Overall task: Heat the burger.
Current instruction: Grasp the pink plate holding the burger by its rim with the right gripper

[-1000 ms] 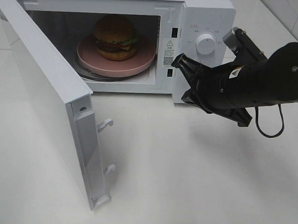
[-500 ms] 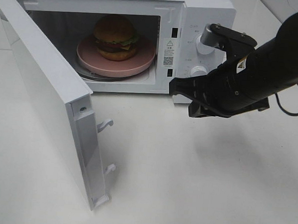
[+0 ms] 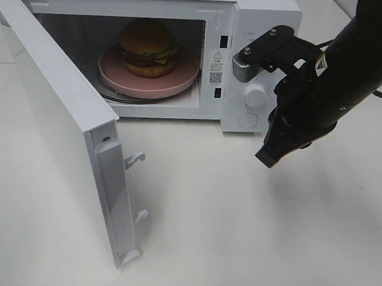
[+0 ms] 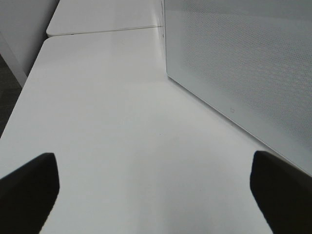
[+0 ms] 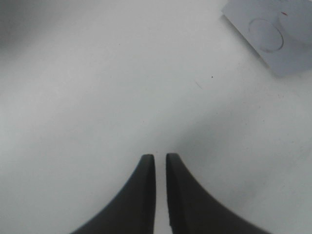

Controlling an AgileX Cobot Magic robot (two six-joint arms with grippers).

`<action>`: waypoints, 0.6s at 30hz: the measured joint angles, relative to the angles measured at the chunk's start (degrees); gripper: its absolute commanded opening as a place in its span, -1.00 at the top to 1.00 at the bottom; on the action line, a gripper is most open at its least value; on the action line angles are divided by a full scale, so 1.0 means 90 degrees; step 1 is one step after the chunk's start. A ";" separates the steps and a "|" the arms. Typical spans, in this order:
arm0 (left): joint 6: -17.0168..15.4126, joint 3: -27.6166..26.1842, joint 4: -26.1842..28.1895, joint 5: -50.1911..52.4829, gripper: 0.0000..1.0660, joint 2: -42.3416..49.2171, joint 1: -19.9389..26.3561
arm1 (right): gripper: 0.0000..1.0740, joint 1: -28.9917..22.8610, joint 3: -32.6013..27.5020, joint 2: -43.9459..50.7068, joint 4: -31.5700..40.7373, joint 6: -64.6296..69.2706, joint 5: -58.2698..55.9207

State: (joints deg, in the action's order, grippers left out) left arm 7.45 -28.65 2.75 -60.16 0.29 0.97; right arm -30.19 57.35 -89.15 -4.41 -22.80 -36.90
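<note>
The burger (image 3: 148, 48) sits on a pink plate (image 3: 181, 78) inside the white microwave (image 3: 268, 12), whose door (image 3: 57, 123) stands wide open to the left. My right gripper (image 3: 267, 158) points down at the table just in front of the control panel, below the lower knob (image 3: 254, 95). In the right wrist view its fingertips (image 5: 160, 157) are almost together, with only a thin slit and nothing between them. My left gripper (image 4: 156, 195) is open and empty over bare table, beside the door's mesh outer face (image 4: 243, 63). It does not show in the high view.
The open door juts toward the table's front, its two latch hooks (image 3: 136, 158) sticking out. A corner of the microwave's front panel (image 5: 273, 34) shows in the right wrist view. White table (image 3: 237, 235) lies in front and to the right.
The right arm swung away from the microwave's opening edge, moved right across the control panel, and turned its gripper downward toward the table. Burger, plate and door have not moved.
</note>
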 measured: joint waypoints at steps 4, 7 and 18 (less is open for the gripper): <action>0.0000 0.0000 0.0000 0.0000 -0.87 0.0000 0.0000 | 0.79 0.0000 0.0013 0.0000 -0.0006 -0.2101 -0.0089; 0.0000 0.0000 0.0000 0.0000 -0.87 0.0000 0.0000 | 0.78 0.0000 0.0013 0.0000 -0.0013 -0.3069 0.0019; 0.0000 0.0000 0.0000 0.0000 -0.87 0.0000 0.0000 | 0.64 0.0000 0.0013 0.0000 -0.0172 -0.6201 0.0541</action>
State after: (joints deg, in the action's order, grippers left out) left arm 7.45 -28.65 2.75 -60.16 0.29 0.97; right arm -30.19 57.47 -89.15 -5.96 -78.61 -32.03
